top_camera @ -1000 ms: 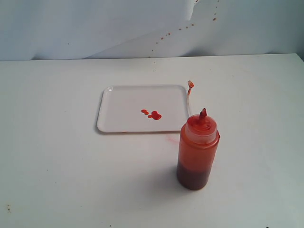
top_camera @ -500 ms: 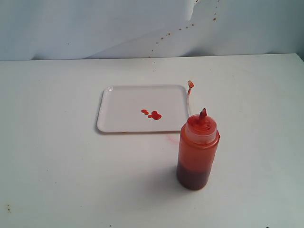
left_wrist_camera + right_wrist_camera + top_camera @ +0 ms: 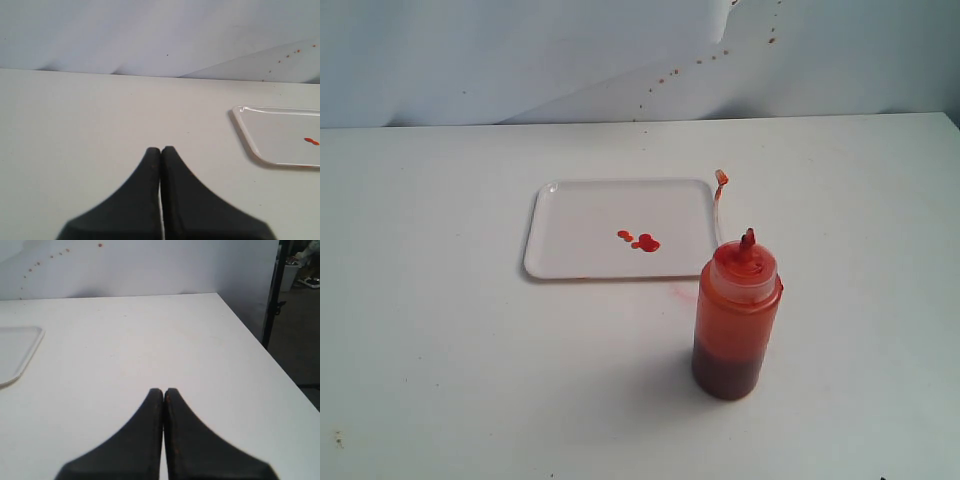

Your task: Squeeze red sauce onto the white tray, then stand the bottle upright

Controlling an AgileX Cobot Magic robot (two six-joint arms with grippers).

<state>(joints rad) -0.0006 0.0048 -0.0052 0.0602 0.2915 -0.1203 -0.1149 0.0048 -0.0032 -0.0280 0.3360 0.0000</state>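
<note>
The orange-red squeeze bottle [image 3: 736, 320] stands upright on the table, just in front of the white tray's near right corner, its red nozzle up and its clear cap strap [image 3: 720, 200] arching over the tray edge. A few blobs of red sauce [image 3: 641, 241] lie on the white tray [image 3: 570, 250]. The tray's corner also shows in the left wrist view [image 3: 250, 145] and the right wrist view [image 3: 20, 365]. My left gripper [image 3: 161, 149] and my right gripper [image 3: 163, 390] are both shut and empty over bare table; neither appears in the exterior view.
A faint pinkish smear [image 3: 682, 291] stains the table between tray and bottle. The white backdrop [image 3: 620, 60] carries small red specks. In the right wrist view the table's side edge [image 3: 260, 347] drops to a dark floor with a black stand.
</note>
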